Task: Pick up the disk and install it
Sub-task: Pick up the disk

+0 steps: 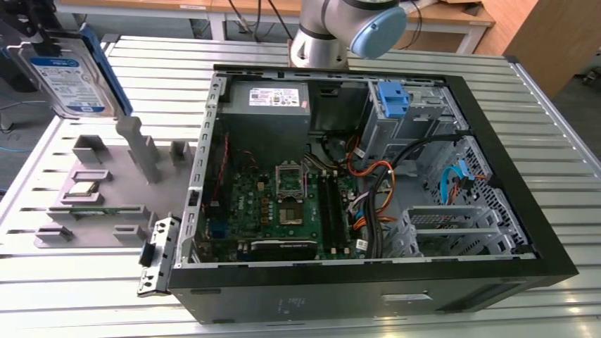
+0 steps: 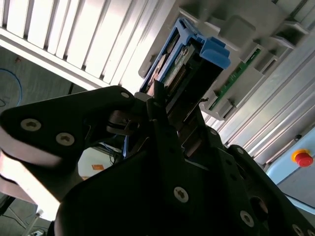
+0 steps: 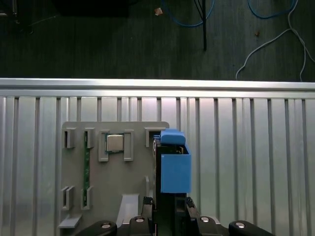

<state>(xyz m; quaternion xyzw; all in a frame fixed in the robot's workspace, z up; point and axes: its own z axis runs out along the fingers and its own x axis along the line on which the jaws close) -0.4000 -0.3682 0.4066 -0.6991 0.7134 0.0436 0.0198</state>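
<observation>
— Aluminium slatted table point(image 1: 564, 162): what stands on it?
— One black computer case point(image 1: 376, 282) with its side open. Beside it, on the exterior view's left, is a grey parts holder point(image 1: 131, 193).
— Location of the disk?
— The disk point(image 1: 70, 77) is outside the case, held on edge above the parts holder.
— Gripper condition?
— In both wrist views the gripper point(image 3: 165, 206) is clamped on the disk, with the blue caddy end pointing away from it.

Robotics lab or workshop by every sign: ribbed aluminium worktable point(image 1: 94, 282) carrying an opened computer tower point(image 1: 376, 276) and a grey parts fixture point(image 1: 117, 190), robot arm base point(image 1: 321, 39) behind, loose cables point(image 3: 204, 29) on dark floor, red stop button point(image 2: 302, 158) beyond the table
</observation>
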